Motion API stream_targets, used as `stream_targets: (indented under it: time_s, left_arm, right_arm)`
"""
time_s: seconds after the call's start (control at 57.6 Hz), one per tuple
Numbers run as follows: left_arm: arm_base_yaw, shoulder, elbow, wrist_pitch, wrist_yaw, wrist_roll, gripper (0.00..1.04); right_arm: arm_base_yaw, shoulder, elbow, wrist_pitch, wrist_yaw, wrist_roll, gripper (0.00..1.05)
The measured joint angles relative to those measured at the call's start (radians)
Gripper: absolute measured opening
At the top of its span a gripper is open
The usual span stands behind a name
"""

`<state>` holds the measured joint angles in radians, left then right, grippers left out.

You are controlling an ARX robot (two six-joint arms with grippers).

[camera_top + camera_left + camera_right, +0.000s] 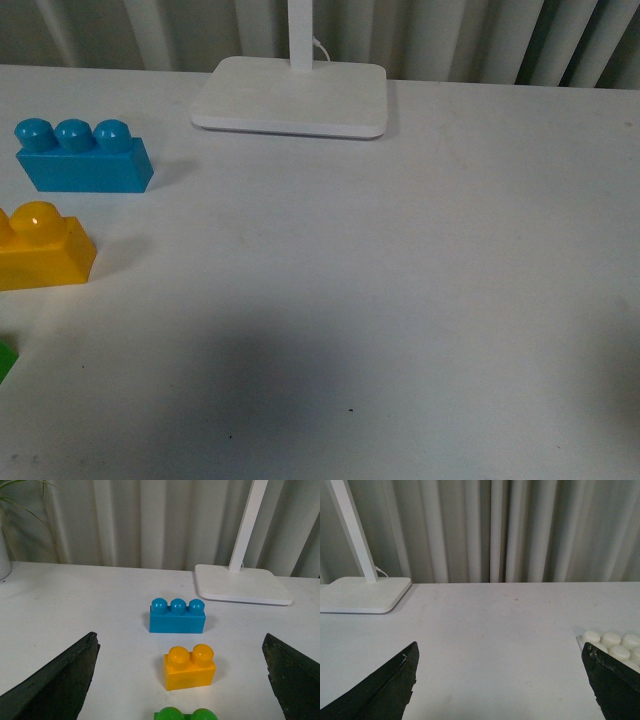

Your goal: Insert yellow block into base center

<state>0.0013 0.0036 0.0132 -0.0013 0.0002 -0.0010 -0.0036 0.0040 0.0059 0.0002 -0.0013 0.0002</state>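
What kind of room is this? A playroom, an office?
Probably an office-like desk set up for testing: a plain white table against pleated grey curtains, a white desk lamp, and only a few toys, such as the yellow block and a blue brick.

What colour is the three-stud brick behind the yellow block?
The brick is blue, shown best in the left wrist view.

Orange-yellow block (190,669); blue brick (177,616); white studded base (615,647)
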Motion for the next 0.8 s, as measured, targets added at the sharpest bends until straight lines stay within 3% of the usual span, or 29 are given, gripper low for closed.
stream_targets:
  time_s: [0.798]
  left_arm:
    - [0.000,0.000,0.000,0.000,0.000,0.000,0.98]
  right_arm:
    - [0.000,0.000,0.000,0.000,0.000,0.000,0.96]
